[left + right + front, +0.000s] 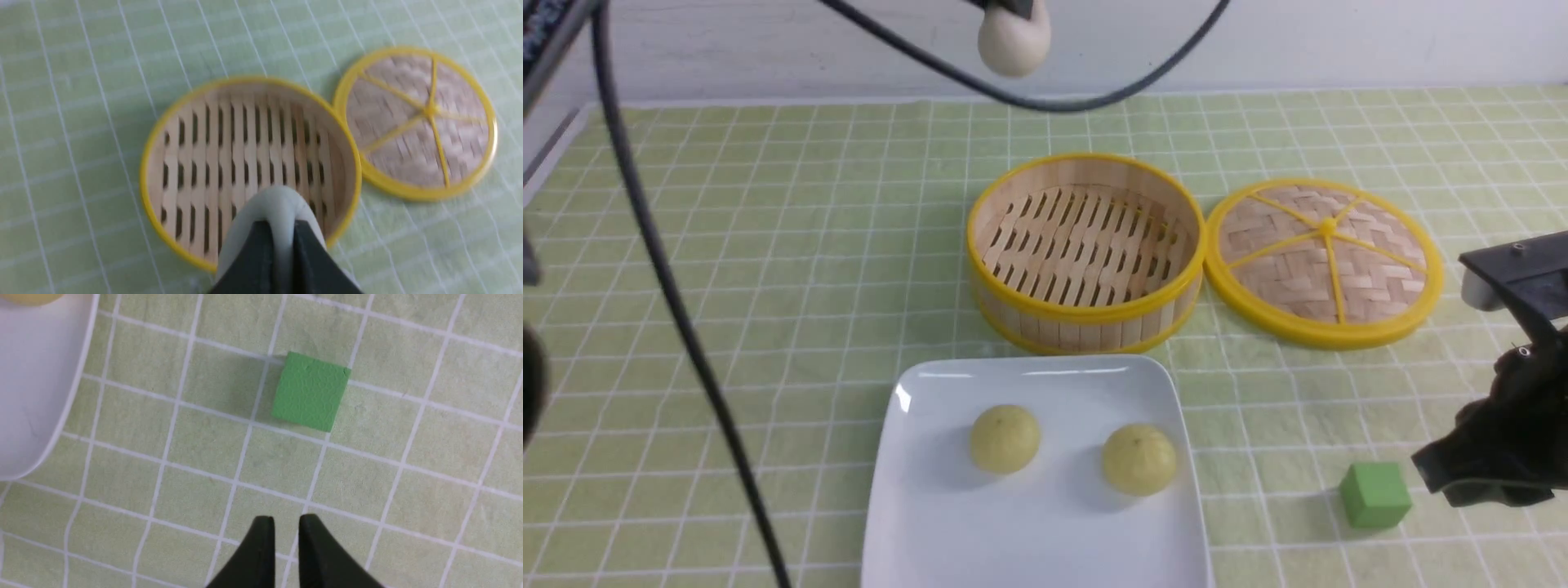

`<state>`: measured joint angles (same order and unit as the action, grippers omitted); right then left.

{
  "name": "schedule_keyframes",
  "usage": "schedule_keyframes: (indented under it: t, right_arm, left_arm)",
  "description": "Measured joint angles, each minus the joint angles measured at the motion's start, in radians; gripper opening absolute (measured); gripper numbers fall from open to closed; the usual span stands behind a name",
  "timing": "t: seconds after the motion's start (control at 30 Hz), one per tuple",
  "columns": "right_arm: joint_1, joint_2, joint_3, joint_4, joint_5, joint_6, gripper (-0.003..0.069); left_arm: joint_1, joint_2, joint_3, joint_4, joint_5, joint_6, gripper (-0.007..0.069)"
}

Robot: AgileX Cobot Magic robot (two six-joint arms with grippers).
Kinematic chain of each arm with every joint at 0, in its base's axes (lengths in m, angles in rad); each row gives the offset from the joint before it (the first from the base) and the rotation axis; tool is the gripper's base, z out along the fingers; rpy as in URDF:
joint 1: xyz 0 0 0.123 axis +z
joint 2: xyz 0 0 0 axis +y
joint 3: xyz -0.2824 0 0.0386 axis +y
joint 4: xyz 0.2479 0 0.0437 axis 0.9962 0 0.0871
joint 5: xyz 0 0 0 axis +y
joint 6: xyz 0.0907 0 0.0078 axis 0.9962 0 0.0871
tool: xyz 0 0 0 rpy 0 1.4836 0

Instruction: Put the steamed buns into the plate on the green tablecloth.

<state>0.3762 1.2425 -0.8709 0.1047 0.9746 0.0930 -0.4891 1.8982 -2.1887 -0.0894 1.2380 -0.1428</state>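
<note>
Two pale yellow steamed buns [1005, 438] [1138, 458] lie on the white square plate [947, 531] on the green tablecloth [768, 269]. My left gripper [1011, 8] is high at the top of the front view, shut on the off-white bun [1014, 39], above the steamer. In the left wrist view the bun [273, 204] sits pinched between the black fingers [253, 261]. My right gripper [285, 522] hangs near the green cube, its jaws close together with nothing between them. The plate's corner [36, 396] shows in the right wrist view.
An empty yellow-rimmed bamboo steamer [1086, 253] stands behind the plate, its woven lid [1327, 260] flat to its right. A green cube [1374, 493] lies right of the plate by the right arm [1503, 441]. Black cables [670, 286] hang across the left.
</note>
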Motion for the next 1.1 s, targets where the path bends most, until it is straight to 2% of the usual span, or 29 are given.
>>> schedule_keyframes:
  t: [0.23, 0.33, 0.37, 0.43, 0.5, 0.6, 0.67, 0.7, 0.73, 0.83, 0.93, 1.0, 1.03, 1.1]
  right_arm:
    - [0.0, 0.0, 0.0, 0.005, -0.001, 0.0, 0.012]
    - [0.0, 0.0, 0.0, 0.007, -0.005, 0.0, 0.0124]
    - [0.0, 0.0, 0.0, 0.007, -0.005, 0.0, 0.0124]
    - [0.0, 0.0, 0.0, 0.007, -0.012, -0.001, 0.0127]
    - [0.0, 0.0, 0.0, 0.007, -0.017, -0.007, 0.0128]
    - [0.0, 0.0, 0.0, 0.007, -0.018, -0.02, 0.013]
    - [0.0, -0.003, 0.0, 0.006, 0.001, -0.037, 0.0131]
    - [0.0, -0.005, 0.0, 0.006, 0.004, -0.037, 0.0131]
    - [0.0, -0.018, 0.0, 0.007, 0.025, -0.041, 0.0129]
    - [0.0, -0.066, 0.0, 0.009, 0.069, -0.042, 0.0113]
    - [0.0, -0.183, 0.0, 0.005, 0.141, -0.043, 0.0057]
    - [0.0, -0.304, 0.0, -0.004, 0.191, -0.043, 0.0009]
    - [0.0, -0.304, 0.0, -0.005, 0.195, -0.043, 0.0006]
    - [0.0, -0.464, 0.0, -0.012, 0.229, -0.043, -0.0015]
  left_arm:
    - [-0.083, -0.223, 0.707, -0.025, -0.025, -0.012, 0.0035]
    - [-0.138, -0.229, 0.902, -0.03, -0.179, -0.049, 0.004]
    - [-0.145, -0.228, 0.924, -0.03, -0.19, -0.055, 0.0041]
    - [-0.177, -0.214, 1.014, -0.031, -0.315, -0.081, 0.0051]
    - [-0.192, -0.192, 1.056, -0.03, -0.402, -0.109, 0.0073]
    - [-0.196, -0.169, 1.065, -0.028, -0.437, -0.133, 0.0125]
    - [-0.196, -0.159, 1.065, -0.022, -0.449, -0.139, 0.0191]
    - [-0.196, -0.157, 1.065, -0.022, -0.451, -0.139, 0.0198]
    - [-0.196, -0.154, 1.065, -0.019, -0.454, -0.143, 0.0248]
    - [-0.196, -0.155, 1.065, -0.015, -0.457, -0.152, 0.0332]
    - [-0.196, -0.162, 1.065, -0.015, -0.486, -0.195, 0.0415]
    - [-0.196, -0.178, 1.065, -0.015, -0.502, -0.213, 0.0439]
    - [-0.196, -0.18, 1.065, -0.015, -0.501, -0.213, 0.044]
    - [-0.196, -0.193, 1.065, -0.015, -0.505, -0.216, 0.0444]
